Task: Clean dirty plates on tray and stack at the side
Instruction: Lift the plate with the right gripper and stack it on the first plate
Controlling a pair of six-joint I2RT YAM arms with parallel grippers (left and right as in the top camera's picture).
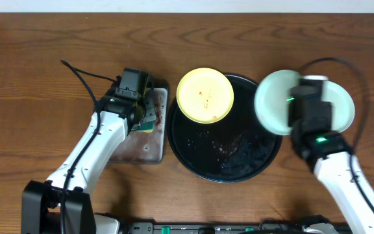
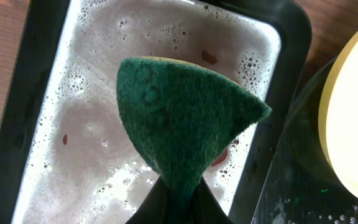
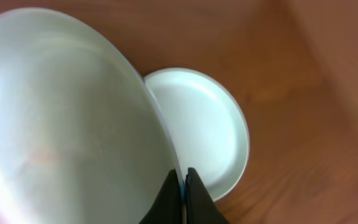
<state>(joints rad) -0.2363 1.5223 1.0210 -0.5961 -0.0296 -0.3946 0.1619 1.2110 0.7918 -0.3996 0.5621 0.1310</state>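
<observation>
At far left, L gripper [image 2: 176,198] is clamped on a green sponge [image 2: 185,118], fingers closed round its pinched lower end. It hangs over the grey tray [image 1: 158,156], which holds sudsy water [image 2: 92,93] w/ a few red specks.

Yellow plate [image 1: 204,95] is at approx 3 o'clock from the sponge, apart from it. It sits at 11 o'clock on the black tray [image 1: 193,162], overlapping the rim, w/ small dark specks at centre. Tray floor looks wet.

R gripper [image 3: 184,186] is pinched shut on the rim of a mint plate [image 3: 61,112], held tilted. In overhead this plate overlaps the black tray's rim at 2 o'clock.

2nd mint plate [image 3: 197,124] lies flat on the table [image 3: 303,93], at 3 o'clock of the held one and partly under it. It looks clean. Can't tell if the two touch.
</observation>
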